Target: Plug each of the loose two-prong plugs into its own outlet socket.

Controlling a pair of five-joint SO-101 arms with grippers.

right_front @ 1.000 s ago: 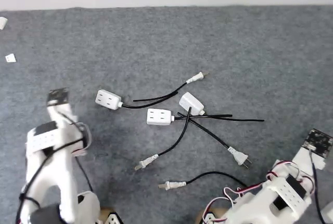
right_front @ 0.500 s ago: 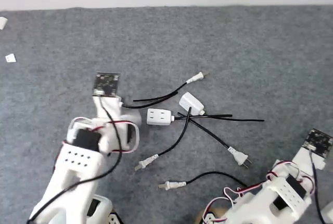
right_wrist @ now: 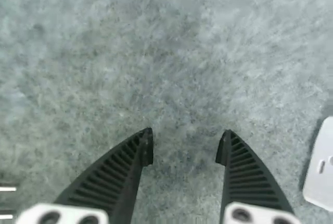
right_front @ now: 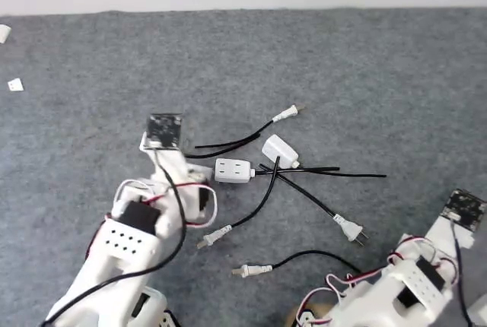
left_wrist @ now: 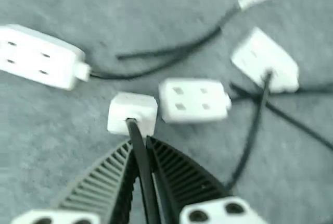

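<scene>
One gripper, the right (right_wrist: 184, 146), is held released above the bare grey tabletop (right_wrist: 156, 52). Farther out, the left gripper (left_wrist: 139, 141) is clenched on a black cord (left_wrist: 144, 177), whose white outlet block is positioned just beside the middle outlet (left_wrist: 193, 100).

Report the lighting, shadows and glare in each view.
High view: even, diffuse light; the carpet shows no glare and the cords cast barely any shadow. Left wrist view: thin soft shadows edge the middle socket block; the left gripper is shut on an outlet block's cord. Right wrist view: flat light on the carpet under the open right gripper, no glare.
</scene>
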